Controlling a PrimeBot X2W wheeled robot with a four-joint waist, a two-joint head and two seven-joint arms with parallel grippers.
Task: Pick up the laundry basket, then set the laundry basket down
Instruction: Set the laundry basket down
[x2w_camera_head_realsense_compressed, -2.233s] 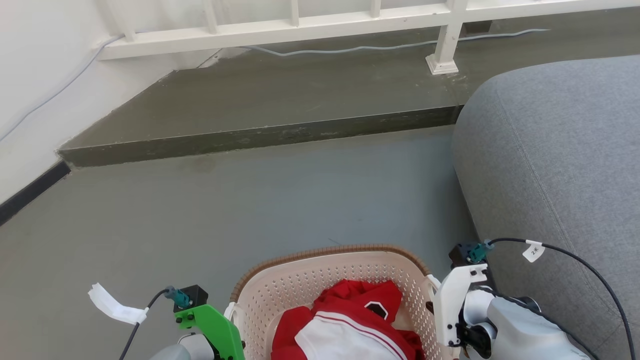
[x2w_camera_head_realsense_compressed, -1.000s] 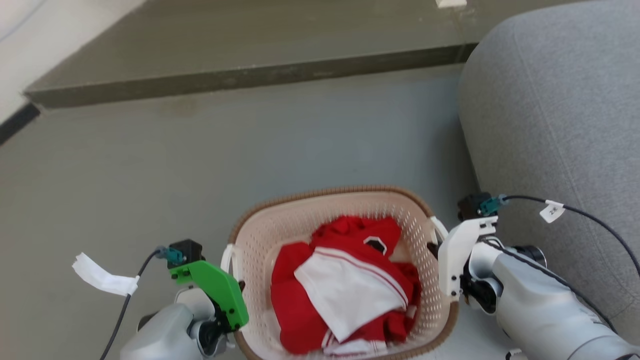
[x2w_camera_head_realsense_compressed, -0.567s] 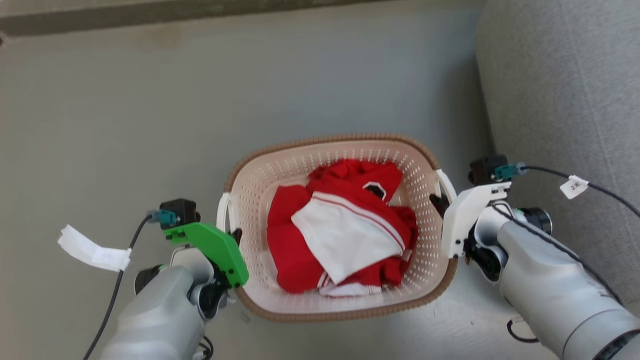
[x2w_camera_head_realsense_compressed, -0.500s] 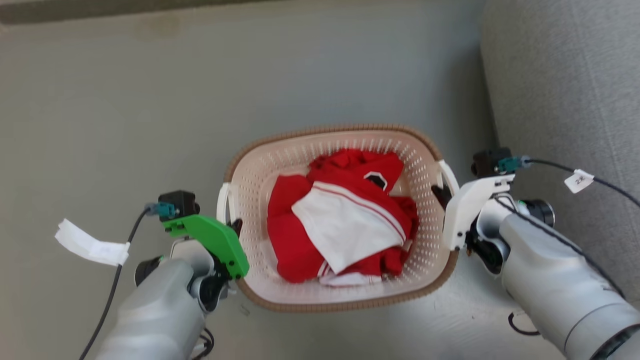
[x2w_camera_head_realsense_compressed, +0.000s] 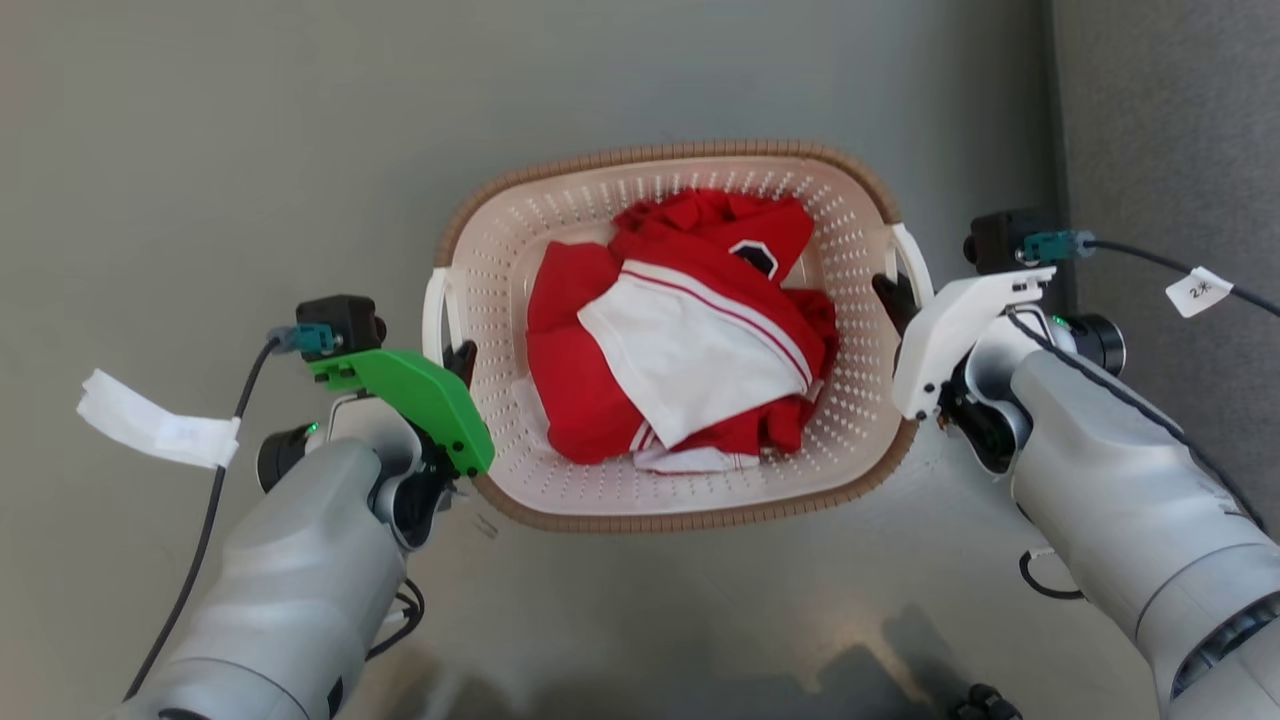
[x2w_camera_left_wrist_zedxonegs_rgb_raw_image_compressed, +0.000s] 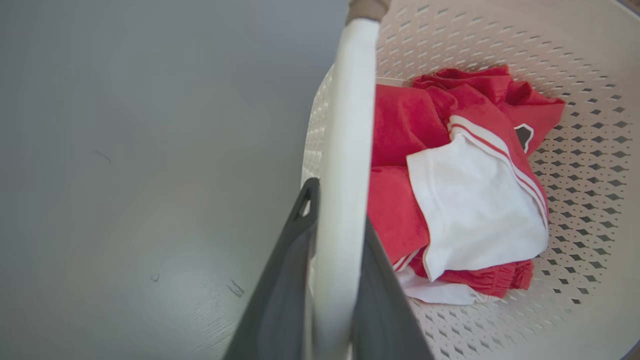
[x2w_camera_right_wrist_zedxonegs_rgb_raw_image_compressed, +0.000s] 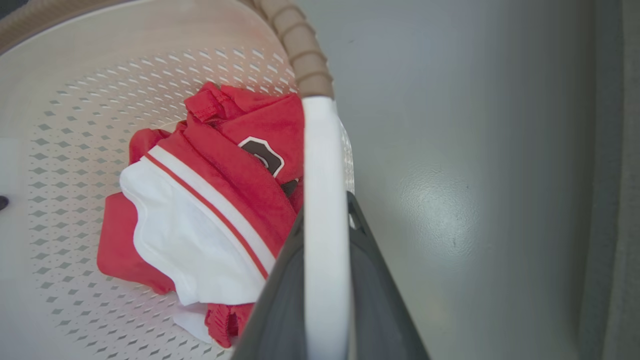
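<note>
The laundry basket (x2w_camera_head_realsense_compressed: 560, 225) is cream with perforated walls and a brown rim, and sits mid-view over the grey floor. A red and white garment (x2w_camera_head_realsense_compressed: 680, 340) lies inside it. My left gripper (x2w_camera_head_realsense_compressed: 460, 360) is shut on the basket's white left handle (x2w_camera_head_realsense_compressed: 432, 305). In the left wrist view the handle (x2w_camera_left_wrist_zedxonegs_rgb_raw_image_compressed: 347, 125) runs between the dark fingers (x2w_camera_left_wrist_zedxonegs_rgb_raw_image_compressed: 280, 280). My right gripper (x2w_camera_head_realsense_compressed: 890, 295) is shut on the right handle (x2w_camera_head_realsense_compressed: 918, 262), which also shows in the right wrist view as a white handle (x2w_camera_right_wrist_zedxonegs_rgb_raw_image_compressed: 320, 165) clamped between the fingers (x2w_camera_right_wrist_zedxonegs_rgb_raw_image_compressed: 380, 300). Whether the basket touches the floor I cannot tell.
A grey sofa (x2w_camera_head_realsense_compressed: 1170, 140) stands close along the right, just beyond my right arm. Grey floor (x2w_camera_head_realsense_compressed: 220, 130) spreads to the left and ahead of the basket. Tagged cables (x2w_camera_head_realsense_compressed: 150, 430) trail from both wrists.
The head camera has tilted down, so the step and railing have left the picture and the basket shows whole. Both grippers have stayed shut on the handles throughout.
</note>
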